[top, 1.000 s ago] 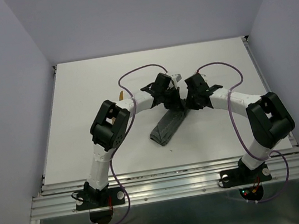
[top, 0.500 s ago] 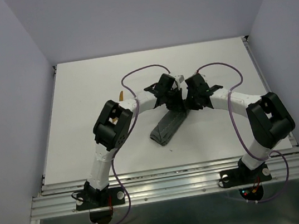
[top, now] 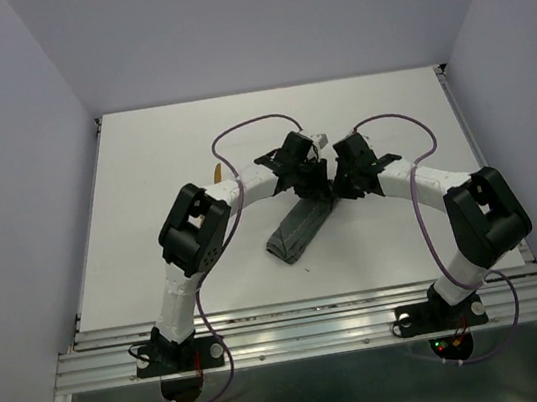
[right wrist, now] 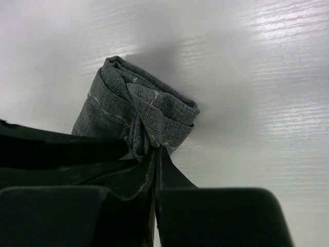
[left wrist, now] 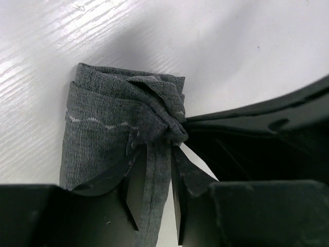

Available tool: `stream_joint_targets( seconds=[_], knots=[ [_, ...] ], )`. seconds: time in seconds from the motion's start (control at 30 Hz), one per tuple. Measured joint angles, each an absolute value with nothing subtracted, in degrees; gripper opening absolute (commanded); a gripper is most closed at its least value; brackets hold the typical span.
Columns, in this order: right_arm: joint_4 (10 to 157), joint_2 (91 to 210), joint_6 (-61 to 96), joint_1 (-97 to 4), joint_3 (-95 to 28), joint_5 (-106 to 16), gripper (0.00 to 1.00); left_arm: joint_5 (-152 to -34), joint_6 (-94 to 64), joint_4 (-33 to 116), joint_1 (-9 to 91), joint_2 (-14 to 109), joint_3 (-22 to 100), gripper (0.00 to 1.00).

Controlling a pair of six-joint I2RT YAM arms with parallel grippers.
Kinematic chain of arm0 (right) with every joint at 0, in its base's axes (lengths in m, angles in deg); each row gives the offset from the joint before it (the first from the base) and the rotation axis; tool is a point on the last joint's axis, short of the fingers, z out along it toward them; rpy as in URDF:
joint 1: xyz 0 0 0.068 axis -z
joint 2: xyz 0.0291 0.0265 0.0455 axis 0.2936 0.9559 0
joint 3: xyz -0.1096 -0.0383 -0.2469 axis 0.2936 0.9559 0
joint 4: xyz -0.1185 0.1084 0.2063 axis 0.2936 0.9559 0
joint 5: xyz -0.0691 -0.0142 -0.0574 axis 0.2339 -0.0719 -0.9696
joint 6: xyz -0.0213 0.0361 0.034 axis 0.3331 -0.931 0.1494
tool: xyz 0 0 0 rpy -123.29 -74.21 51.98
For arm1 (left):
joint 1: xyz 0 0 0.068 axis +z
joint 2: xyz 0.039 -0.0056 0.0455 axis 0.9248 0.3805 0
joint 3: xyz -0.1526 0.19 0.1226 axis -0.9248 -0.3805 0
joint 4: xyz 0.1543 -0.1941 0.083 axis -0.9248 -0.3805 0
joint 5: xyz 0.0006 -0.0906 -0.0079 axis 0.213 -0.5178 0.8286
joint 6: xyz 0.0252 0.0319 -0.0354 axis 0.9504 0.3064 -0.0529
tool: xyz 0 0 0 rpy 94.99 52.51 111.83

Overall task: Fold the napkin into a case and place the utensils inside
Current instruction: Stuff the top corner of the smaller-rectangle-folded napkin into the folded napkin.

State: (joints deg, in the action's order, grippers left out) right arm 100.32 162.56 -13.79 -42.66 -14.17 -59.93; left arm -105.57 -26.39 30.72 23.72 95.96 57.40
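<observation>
The white bench (top: 141, 159) lies bare beyond both sets of jaws and out to either side of them, as far as the walls. Only the overhead view shows this room, and the metal rail (top: 308, 331) along the near edge. It also shows the left arm (top: 196, 234) and right arm (top: 479, 220) bent inward so that the jaws meet at mid-bench, over the far end of the napkin (top: 298, 229). The napkin is a dark grey folded strip running from them back toward the near left.

The wrist views give the grip. The left jaws are slightly open around a pinch of cloth passing between them, with the bunched end just ahead and a pale hem line (left wrist: 97, 122) to their left. The right jaws are pressed tight on a fold of the same end.

Left of the jaws, by the left arm, a small orange-brown tip (top: 216, 172) peeks out, too small to name.
</observation>
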Motion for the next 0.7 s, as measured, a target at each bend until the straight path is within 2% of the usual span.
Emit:
stream_joint_targets(
  seconds=[0.03,0.17,0.23,0.27,0.3,0.33,0.37,0.7],
  knots=[
    [100.32,162.43,-13.79,-42.66,-14.17,-59.96,0.01,-105.14,-26.39,30.39,23.72,95.07,57.03,0.40],
    [100.32,162.24,-13.79,-42.66,-14.17,-60.04,0.01,-104.02,-25.80,29.65,23.69,91.66,56.53,0.61],
    [100.32,162.24,-13.81,-42.66,-14.17,-60.07,0.01,-103.78,-25.41,29.56,23.69,90.35,56.51,0.61],
    [100.32,162.24,-13.81,-42.66,-14.17,-60.07,0.01,-103.61,-25.21,29.56,23.69,89.60,56.51,0.58],
    [100.32,162.24,-13.83,-42.66,-14.17,-60.07,0.01,-103.50,-25.14,29.56,23.69,89.21,56.49,0.48],
    [100.32,162.24,-13.90,-42.66,-14.17,-60.07,0.01,-103.32,-24.95,29.63,23.72,88.73,56.33,0.32],
    [100.32,162.24,-13.94,-42.66,-14.17,-60.07,0.01,-103.10,-24.75,29.74,23.72,88.34,56.00,0.00],
    [100.30,162.24,-13.96,-42.66,-14.17,-60.04,0.01,-99.78,-27.15,33.08,24.50,85.60,48.99,0.00]
  ],
)
